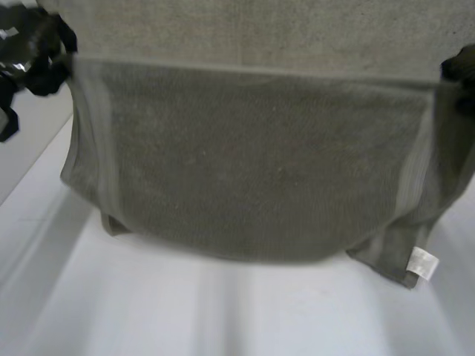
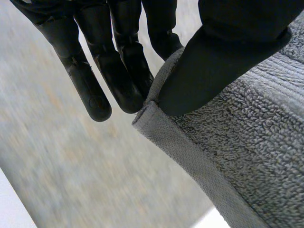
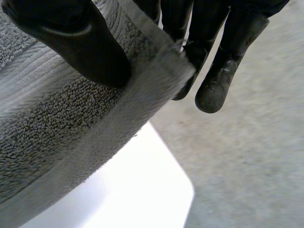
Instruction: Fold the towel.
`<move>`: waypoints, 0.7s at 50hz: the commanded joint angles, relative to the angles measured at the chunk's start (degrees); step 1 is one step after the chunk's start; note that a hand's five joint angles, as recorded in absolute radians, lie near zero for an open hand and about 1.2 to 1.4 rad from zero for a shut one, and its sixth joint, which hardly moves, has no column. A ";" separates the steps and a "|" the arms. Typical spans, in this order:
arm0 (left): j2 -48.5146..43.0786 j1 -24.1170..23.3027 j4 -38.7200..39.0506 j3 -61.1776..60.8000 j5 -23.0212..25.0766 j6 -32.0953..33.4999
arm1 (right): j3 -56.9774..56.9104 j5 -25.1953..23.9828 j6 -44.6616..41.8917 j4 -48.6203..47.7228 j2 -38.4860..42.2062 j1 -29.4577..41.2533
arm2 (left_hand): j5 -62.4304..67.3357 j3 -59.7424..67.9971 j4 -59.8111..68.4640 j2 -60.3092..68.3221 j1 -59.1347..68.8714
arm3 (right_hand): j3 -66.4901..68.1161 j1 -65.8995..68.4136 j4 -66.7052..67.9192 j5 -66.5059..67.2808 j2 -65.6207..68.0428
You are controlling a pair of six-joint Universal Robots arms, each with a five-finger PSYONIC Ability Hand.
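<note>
Pinching the towel (image 1: 260, 163) by its corners between thumb and fingers (image 2: 118, 71), left hand (image 1: 41, 63) at nine o'clock, right hand (image 1: 462, 70) at three, the robot holds it over the surface (image 1: 223, 319), apparently mid-fold; next, lay both corners down evenly.

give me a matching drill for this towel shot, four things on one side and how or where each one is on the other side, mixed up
Things:
1. towel
2. left hand
3. label
4. table

States:
a. white, small, on a lower corner of the cloth
b. white, flat, below everything else
c. grey, held up and hanging down
d. black, thumb and fingers pinching a corner of the cloth

Pairs: 1-c, 2-d, 3-a, 4-b
</note>
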 commanded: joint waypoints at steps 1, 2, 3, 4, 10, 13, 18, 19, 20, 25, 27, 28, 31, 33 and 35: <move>-14.66 -2.38 -7.49 8.05 -4.81 4.70 | -2.56 3.11 -2.50 -0.31 7.55 3.24 | 10.81 10.26 10.16 10.26 11.27 | 3.02 3.94 3.35 2.47 3.19; -17.27 -2.90 -10.27 10.66 -6.02 6.44 | -4.12 4.15 -2.58 -0.39 9.37 4.11 | 10.81 10.26 10.16 10.26 11.27 | 3.02 3.94 3.35 2.47 3.19; -17.30 -2.91 -10.30 10.68 -6.04 6.46 | -6.23 5.47 -2.67 -0.48 11.13 5.17 | 10.81 10.26 10.16 10.26 11.27 | 3.02 3.94 3.35 2.47 3.19; -19.21 -3.61 -13.00 13.56 -7.34 8.46 | -6.25 5.48 -2.67 -0.48 11.15 5.18 | 10.81 10.26 10.16 10.26 11.27 | 3.02 3.94 3.35 2.47 3.19; -21.08 -7.91 -16.81 25.86 -13.06 14.62 | -18.26 9.51 -1.71 -2.75 15.10 8.42 | 10.81 10.26 10.16 10.26 11.27 | 3.02 3.94 3.35 2.47 3.19; -19.77 -8.79 -11.65 30.88 -14.99 14.63 | -21.45 11.27 1.09 -13.51 14.32 9.83 | 10.81 10.26 10.16 10.26 11.27 | 3.02 3.94 3.35 2.47 3.19; -12.57 -9.06 5.29 30.47 -16.49 14.11 | -14.02 14.17 7.95 -36.28 5.74 10.19 | 10.81 10.26 10.16 10.26 11.27 | 3.02 3.94 3.35 2.47 3.19; -11.25 -8.45 9.43 30.02 -16.58 13.41 | -11.64 14.27 8.92 -38.34 2.22 9.84 | 10.81 10.26 10.16 10.26 11.27 | 3.02 3.94 3.35 2.47 3.19; -11.23 -8.45 9.48 30.02 -16.58 13.40 | -11.61 14.27 8.93 -38.36 2.18 9.84 | 10.81 10.26 10.16 10.26 11.27 | 3.02 3.94 3.35 2.47 3.19; -11.76 -8.09 8.42 28.70 -16.32 11.82 | -9.77 11.90 9.19 -29.84 4.03 9.48 | 10.81 10.26 10.16 10.26 11.27 | 3.02 3.94 3.35 2.47 3.19; -13.68 -7.92 5.27 25.73 -15.97 11.91 | -7.06 9.01 8.84 -20.92 5.43 9.40 | 10.81 10.26 10.16 10.26 11.27 | 3.02 3.94 3.35 2.47 3.19; -13.69 -7.92 5.26 25.71 -15.97 11.91 | -7.04 9.00 8.84 -20.87 5.44 9.40 | 10.81 10.26 10.16 10.26 11.27 | 3.02 3.94 3.35 2.47 3.19; -15.44 -7.13 3.68 20.73 -14.83 12.17 | -2.30 7.15 7.17 -15.51 5.96 9.40 | 10.81 10.26 10.16 10.26 11.27 | 3.02 3.94 3.35 2.47 3.19; -15.98 -6.51 3.68 17.19 -13.51 12.17 | 0.25 6.71 5.85 -14.81 6.05 9.48 | 10.81 10.26 10.16 10.26 11.27 | 3.02 3.94 3.35 2.47 3.19; -16.42 -4.85 4.02 10.10 -10.01 12.17 | 6.73 6.62 2.18 -14.81 5.79 9.40 | 10.81 10.26 10.16 10.26 11.27 | 3.02 3.94 3.35 2.47 3.19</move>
